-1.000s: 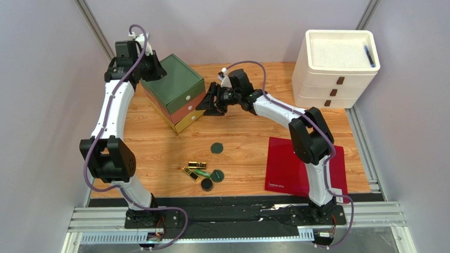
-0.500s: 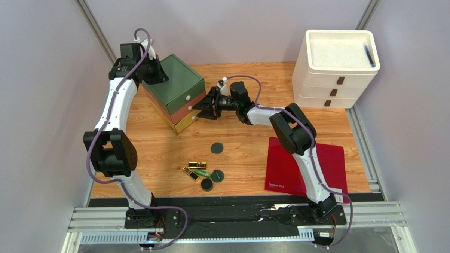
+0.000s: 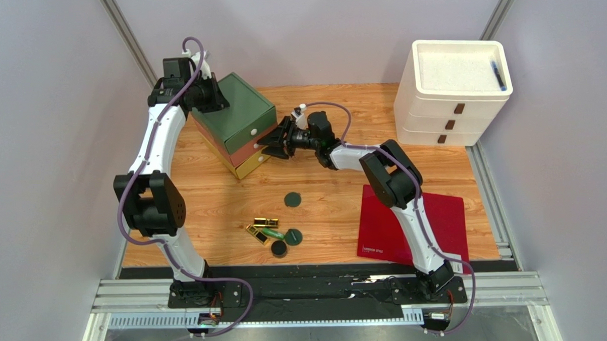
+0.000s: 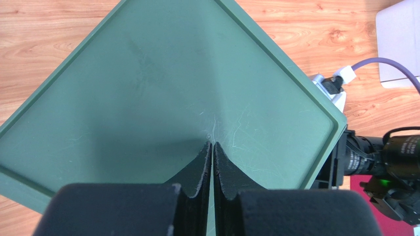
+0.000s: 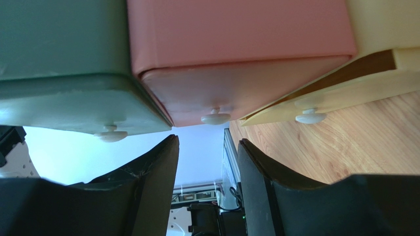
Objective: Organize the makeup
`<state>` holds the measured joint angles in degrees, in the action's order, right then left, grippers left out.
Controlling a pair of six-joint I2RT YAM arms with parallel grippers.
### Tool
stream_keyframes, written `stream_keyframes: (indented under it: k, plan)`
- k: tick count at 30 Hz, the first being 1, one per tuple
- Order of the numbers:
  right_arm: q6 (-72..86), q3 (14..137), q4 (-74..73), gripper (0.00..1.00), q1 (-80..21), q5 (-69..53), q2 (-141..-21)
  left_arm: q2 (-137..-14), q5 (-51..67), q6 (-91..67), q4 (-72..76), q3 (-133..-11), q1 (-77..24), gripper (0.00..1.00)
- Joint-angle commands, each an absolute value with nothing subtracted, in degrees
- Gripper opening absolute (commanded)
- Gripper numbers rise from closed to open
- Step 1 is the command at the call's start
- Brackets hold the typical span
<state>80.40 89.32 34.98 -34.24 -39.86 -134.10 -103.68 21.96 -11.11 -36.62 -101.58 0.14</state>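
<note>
Left gripper [image 4: 212,147] has its fingers pressed together and planted on the green-topped three-drawer plastic box [image 4: 148,93], I'd guess to brace it. Right gripper [image 5: 207,147] is spread, lined up just short of the pink drawer's white knob [image 5: 215,118]. The makeup [image 3: 274,233], dark green compacts and gold tubes, lies loose near the wooden table's [image 3: 338,192] near edge.

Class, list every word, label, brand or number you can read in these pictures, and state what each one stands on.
No text here can be read with certainty.
White print near the front-left corner of the red sheet: too small to read.
Faint pale marks on the black barrel beside the green box: blurred, unreadable.
</note>
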Motion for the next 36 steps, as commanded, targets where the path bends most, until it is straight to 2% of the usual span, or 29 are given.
stream_keyframes:
  k: [1, 17, 30, 36]
  plan:
    - [81.1, 92.6, 37.4, 0.51, -34.8, -37.7, -136.3, -105.7, 22.1, -9.6, -39.2, -101.4, 0.3, 0.08]
    - [83.2, 97.6, 36.8, 0.45, -35.0, -35.5, -140.4, -106.0, 22.6, -9.2, -39.3, -101.1, 0.2, 0.08]
    - [87.4, 96.3, 40.0, 0.3, -35.5, -33.3, -140.6, -106.1, 22.9, -9.3, -39.2, -100.4, 0.2, 0.08]
    - [87.6, 96.0, 40.0, 0.18, -35.5, -33.2, -140.5, -106.0, 22.9, -9.2, -39.1, -99.9, 0.3, 0.08]
